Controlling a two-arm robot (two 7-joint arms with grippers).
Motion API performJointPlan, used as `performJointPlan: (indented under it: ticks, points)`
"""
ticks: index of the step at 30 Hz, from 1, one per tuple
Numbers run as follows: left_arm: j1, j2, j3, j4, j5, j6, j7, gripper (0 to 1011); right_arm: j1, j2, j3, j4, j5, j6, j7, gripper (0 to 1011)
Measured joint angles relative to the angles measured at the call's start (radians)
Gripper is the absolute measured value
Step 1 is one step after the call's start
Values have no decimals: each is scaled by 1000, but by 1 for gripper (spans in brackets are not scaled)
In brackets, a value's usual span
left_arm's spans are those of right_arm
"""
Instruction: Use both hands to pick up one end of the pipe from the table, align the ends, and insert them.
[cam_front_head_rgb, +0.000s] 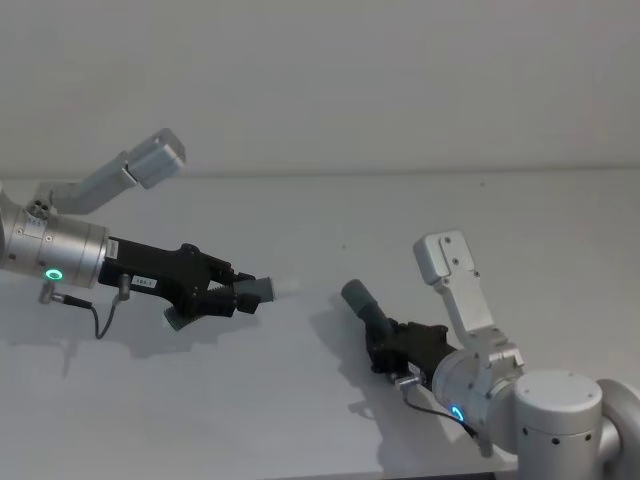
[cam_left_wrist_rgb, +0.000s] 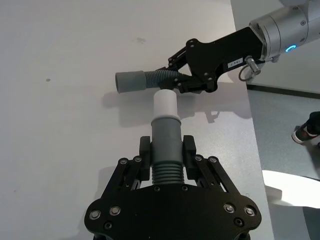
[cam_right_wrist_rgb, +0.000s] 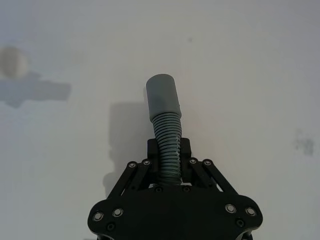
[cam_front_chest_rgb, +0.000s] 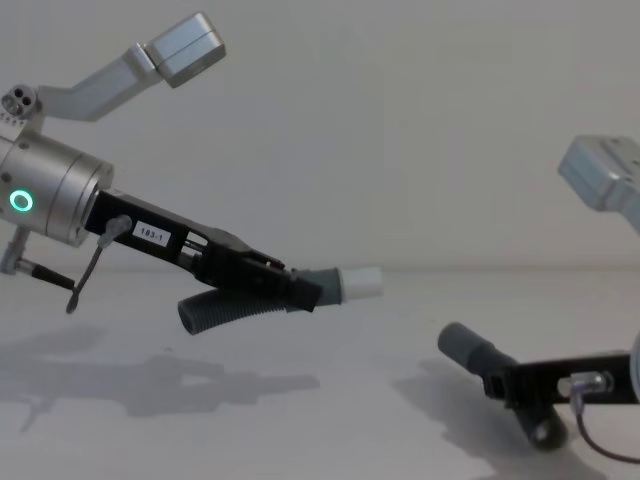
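Ends first: the white tip (cam_left_wrist_rgb: 164, 104) on its smooth grey cuff (cam_left_wrist_rgb: 165, 132) faces right, toward the wider socket cuff (cam_front_head_rgb: 357, 296), but the two are well apart and not in line. Your left gripper (cam_front_head_rgb: 235, 297), on the left, has its fingers closed on the rear part of that cuff and holds the hose piece clear of the table (cam_front_head_rgb: 250, 410). Your right gripper (cam_front_head_rgb: 392, 345) sits low on the right, nearer you. Its fingers are clamped on the ribs of the other hose piece (cam_right_wrist_rgb: 169, 145), whose socket slants up and to the left. Whether that piece's tail touches the table you cannot tell.

Watch the angle. If you bring the ends together with the axes crossed as they are now, the tip will likely catch on the socket rim and jam or glance off. The right grip is some way behind the socket, so the flexible ribs may bend under a push and swing the socket aside. Pushing hard could also slide either piece back through the fingers.
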Motion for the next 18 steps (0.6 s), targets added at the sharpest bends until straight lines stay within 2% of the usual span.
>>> performJointPlan:
  ticks: [12, 13, 18]
  points:
    - [0, 0, 0, 0, 0, 0, 0, 354, 38, 94, -34, 23, -25, -168, 156, 214]
    - [0, 0, 0, 0, 0, 0, 0, 354, 38, 94, -34, 23, -25, -168, 156, 214]
    - [0, 0, 0, 0, 0, 0, 0, 354, 63, 139, -52, 39, -38, -254, 237, 214]
